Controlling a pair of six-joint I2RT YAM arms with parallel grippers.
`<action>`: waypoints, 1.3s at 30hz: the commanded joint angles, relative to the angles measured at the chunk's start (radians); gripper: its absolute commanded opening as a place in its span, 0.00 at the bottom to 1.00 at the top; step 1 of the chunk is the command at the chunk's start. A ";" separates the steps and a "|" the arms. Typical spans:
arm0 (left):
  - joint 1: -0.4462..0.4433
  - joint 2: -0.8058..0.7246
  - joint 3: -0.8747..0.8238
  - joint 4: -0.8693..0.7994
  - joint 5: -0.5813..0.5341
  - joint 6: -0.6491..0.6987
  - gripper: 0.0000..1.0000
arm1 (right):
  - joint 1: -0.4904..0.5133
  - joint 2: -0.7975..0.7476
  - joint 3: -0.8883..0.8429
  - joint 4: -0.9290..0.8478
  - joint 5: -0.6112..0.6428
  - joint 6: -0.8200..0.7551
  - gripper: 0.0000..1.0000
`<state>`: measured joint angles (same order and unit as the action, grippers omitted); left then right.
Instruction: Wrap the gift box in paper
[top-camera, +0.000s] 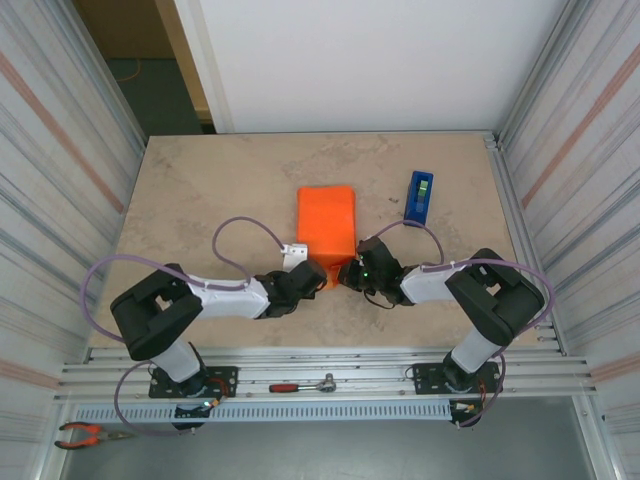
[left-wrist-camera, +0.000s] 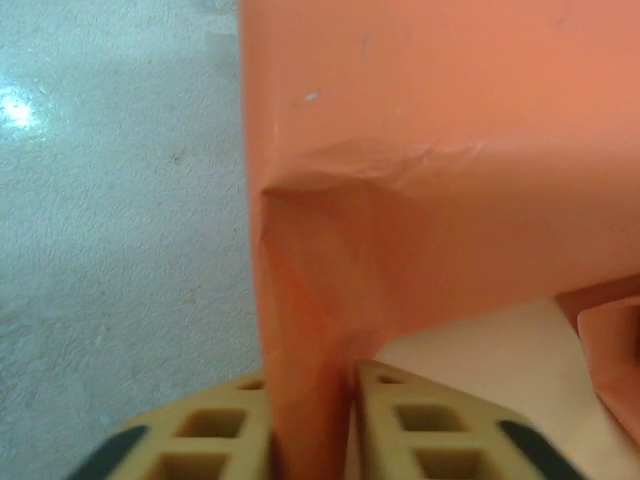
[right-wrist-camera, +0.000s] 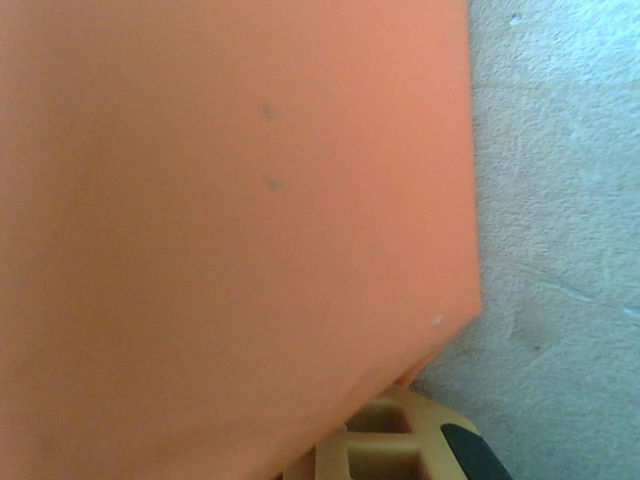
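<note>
Between my left gripper's part-open fingers, a near flap of the paper stands over the gift box mid-table, my right gripper closed alongside; mid-fold, I judge, next drawing it taut across.

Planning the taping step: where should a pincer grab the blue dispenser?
Mid-body, across its two long flat sides, coming from above. The blue dispenser stands narrow on the table, long axis running near-to-far, with room for fingers on either side.

A robotics lab work cell: a stone-look table stood walled by ribbed metal panels, with aluminium rails along its near edge and a ratchet and orange-handled pliers lying beside them
</note>
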<state>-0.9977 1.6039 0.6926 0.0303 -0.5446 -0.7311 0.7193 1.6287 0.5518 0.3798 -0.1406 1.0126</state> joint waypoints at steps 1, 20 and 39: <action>-0.013 -0.031 0.008 -0.047 -0.039 -0.023 0.27 | 0.018 0.025 -0.015 -0.074 0.019 0.012 0.00; -0.018 -0.038 -0.022 -0.055 -0.026 -0.046 0.24 | 0.028 0.028 -0.009 -0.081 0.026 0.012 0.00; -0.024 -0.015 -0.009 -0.033 -0.023 -0.010 0.00 | 0.029 0.031 -0.013 -0.078 0.025 0.011 0.00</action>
<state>-1.0149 1.5875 0.6785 -0.0032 -0.5446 -0.7715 0.7288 1.6287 0.5518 0.3817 -0.1238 1.0134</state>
